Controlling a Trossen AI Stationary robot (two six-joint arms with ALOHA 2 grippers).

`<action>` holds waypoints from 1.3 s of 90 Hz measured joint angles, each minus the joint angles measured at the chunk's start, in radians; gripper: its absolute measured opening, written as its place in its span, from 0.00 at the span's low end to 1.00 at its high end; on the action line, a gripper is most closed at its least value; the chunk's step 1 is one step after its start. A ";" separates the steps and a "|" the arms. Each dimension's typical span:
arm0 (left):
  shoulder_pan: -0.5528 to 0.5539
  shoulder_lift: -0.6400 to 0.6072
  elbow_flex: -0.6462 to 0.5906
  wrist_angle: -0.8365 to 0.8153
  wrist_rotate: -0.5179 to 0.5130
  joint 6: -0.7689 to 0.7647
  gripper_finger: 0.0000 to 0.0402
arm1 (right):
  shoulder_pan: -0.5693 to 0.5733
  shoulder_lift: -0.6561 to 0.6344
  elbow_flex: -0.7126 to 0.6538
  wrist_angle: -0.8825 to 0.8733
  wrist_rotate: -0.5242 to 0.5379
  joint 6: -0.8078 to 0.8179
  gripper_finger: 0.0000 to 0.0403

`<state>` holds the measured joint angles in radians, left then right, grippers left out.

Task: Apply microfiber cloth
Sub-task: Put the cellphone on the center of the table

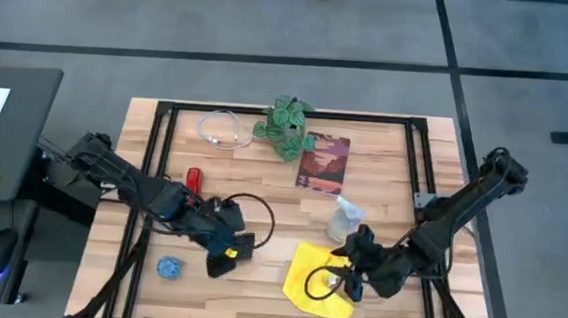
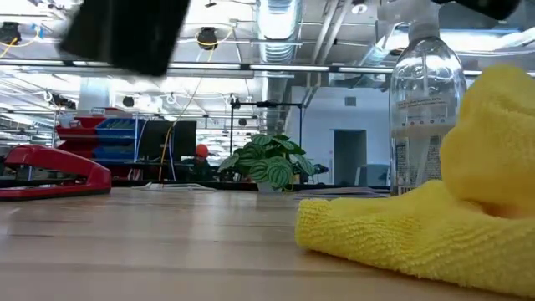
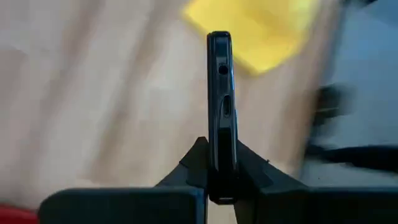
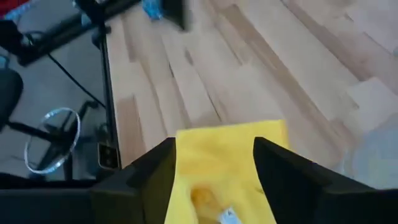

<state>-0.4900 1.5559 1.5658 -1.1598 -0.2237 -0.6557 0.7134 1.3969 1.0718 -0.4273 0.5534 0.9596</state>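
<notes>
microfiber cloth [image 1: 314, 271] lies rumpled at the lower centre-right of the high view, on the wooden table [image 1: 383, 176], with one part bunched up under the right gripper [image 1: 348, 280]. you see in the right wrist view that its fingers [image 4: 155, 171] straddle a raised yellow fold, though i cannot tell whether they pinch it or merely sit over it. judge the cloth as light, soft and floppy: it will drape and drag rather than hold a shape, so take it by a gathered fold or a corner, not the flat middle. the left gripper [image 1: 223, 259], at lower centre-left of the high view, is clenched on a black smartphone [image 3: 221, 99], held on edge between its fingers in the left wrist view, apart from the cloth. counting what you have: one yellow cloth, one phone, one clear spray bottle [image 1: 346, 220] just above the cloth, one dark red book [image 1: 323, 164], one small potted plant [image 1: 286, 125], one red stapler [image 1: 193, 180], one coiled white cable [image 1: 221, 130], and one small blue object [image 1: 168, 267] at lower left.
</notes>
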 joint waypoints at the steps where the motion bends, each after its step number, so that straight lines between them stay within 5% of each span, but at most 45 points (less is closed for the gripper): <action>1: 0.000 0.002 0.000 0.010 0.002 0.026 0.03 | -0.003 0.002 0.000 0.013 0.000 -0.007 0.48; 10: -0.001 0.003 0.000 0.132 0.053 0.194 0.03 | -0.023 0.026 0.000 0.144 -0.014 -0.104 0.48; 24: -0.007 -0.041 0.025 0.222 0.052 0.197 0.03 | -0.065 0.031 0.001 0.369 -0.117 -0.251 0.53; 54: -0.055 -0.122 0.033 0.494 0.024 0.364 0.03 | -0.215 0.031 0.002 0.717 -0.384 -0.205 0.62; 85: -0.144 -0.210 0.033 0.556 0.027 0.554 0.03 | -0.284 0.032 0.237 0.570 -0.441 -0.170 0.62; 99: -0.189 -0.237 0.034 0.579 0.035 0.675 0.03 | -0.297 0.131 0.356 0.531 -0.438 -0.126 0.62; 117: -0.232 -0.237 0.034 0.497 0.037 0.873 0.03 | -0.329 0.349 0.543 0.535 -0.684 -0.043 0.62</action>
<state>-0.7219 1.3189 1.5993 -0.6627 -0.1864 0.2174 0.3844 1.7456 1.6143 0.1073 -0.1308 0.9163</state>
